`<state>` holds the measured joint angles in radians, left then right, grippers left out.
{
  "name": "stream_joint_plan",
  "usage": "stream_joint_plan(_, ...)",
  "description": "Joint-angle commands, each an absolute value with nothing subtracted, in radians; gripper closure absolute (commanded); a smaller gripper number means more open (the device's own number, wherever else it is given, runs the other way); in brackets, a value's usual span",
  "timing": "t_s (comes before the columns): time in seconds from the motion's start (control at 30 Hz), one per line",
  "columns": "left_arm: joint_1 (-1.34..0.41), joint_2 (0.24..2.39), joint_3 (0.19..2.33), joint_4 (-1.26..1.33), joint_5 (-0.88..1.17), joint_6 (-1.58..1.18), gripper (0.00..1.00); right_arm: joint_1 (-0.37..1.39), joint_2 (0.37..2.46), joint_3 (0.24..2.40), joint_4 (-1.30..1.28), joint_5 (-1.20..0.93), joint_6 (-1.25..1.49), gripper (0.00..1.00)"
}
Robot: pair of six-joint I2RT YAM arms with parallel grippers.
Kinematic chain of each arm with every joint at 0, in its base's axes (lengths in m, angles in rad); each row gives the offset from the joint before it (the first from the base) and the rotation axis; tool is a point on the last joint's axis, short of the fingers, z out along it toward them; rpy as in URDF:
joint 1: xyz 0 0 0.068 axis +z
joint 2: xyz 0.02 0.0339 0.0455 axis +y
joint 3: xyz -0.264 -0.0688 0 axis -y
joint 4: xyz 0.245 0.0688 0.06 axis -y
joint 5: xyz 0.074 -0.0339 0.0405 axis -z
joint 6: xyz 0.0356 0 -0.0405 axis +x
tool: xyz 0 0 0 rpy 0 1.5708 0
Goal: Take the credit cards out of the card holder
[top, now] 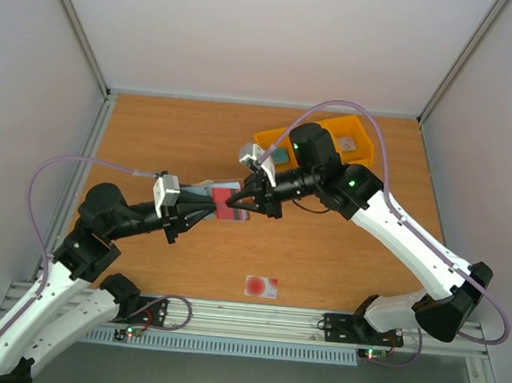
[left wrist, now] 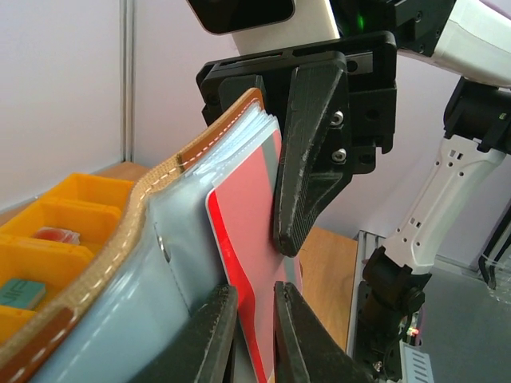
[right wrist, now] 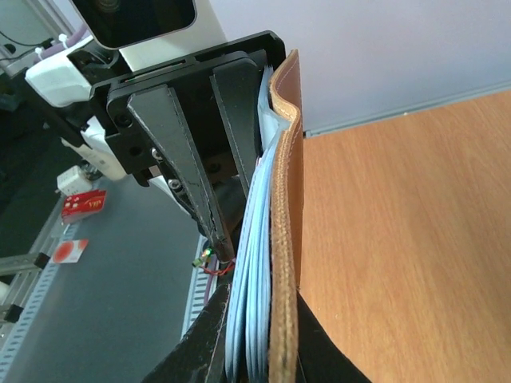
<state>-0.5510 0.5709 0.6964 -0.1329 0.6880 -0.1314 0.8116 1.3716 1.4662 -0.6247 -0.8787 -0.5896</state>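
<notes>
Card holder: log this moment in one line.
left gripper slightly open around red card | right gripper shut on card holder | holder lifted above table | pale spotted card lying on table

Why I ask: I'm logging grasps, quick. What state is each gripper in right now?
Left gripper: slightly open around the red credit card.
Right gripper: closed on the card holder.

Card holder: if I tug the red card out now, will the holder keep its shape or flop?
Likely floppy: the card holder has a bowed leather cover between the left hand and right hand, and its pale sleeves fan apart. The red card looks flat and stiff, so it should slide rather than bend, though sleeves may drag along.
</notes>
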Motion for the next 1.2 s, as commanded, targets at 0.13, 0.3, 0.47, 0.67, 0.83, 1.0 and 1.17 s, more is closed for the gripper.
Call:
stream_joint_plan(0.13, -0.588, 0.659, 0.612, 0.067, 0.892, -0.179, 0.93, 0.913, 1.411, 1.476, -0.431, -0.993, -0.588, 0.99)
stream_joint_plan(0.3, -0.588, 0.651, 0.611, 0.013, 0.818, -0.254, 1.0, 0.899, 1.401, 1.443, -0.423, -0.973, -0.581, 0.99)
stream_joint_plan(0.47, -0.566, 0.616, 0.618, -0.163, 0.738, -0.28, 1.0, 0.822, 1.321, 1.31, -0.331, -1.035, -0.472, 0.93)
stream_joint_plan(0.67, -0.561, 0.648, 0.432, -0.123, 0.729, -0.513, 1.0, 0.81, 1.338, 1.107, -0.271, -0.999, -0.328, 0.89)
stream_joint_plan(0.83, -0.56, 0.717, 0.338, -0.015, 0.708, -0.585, 1.0, 0.779, 1.37, 0.912, -0.072, -0.951, -0.19, 0.86)
stream_joint_plan(1.0, -0.542, 0.871, 0.324, 0.05, 0.712, -0.629, 1.0, 0.707, 1.446, 0.81, 0.134, -0.973, -0.087, 0.8)
stream_joint_plan(1.17, -0.504, 1.052, 0.319, 0.124, 0.713, -0.659, 1.0, 0.641, 1.54, 0.732, 0.19, -0.996, -0.074, 0.74)
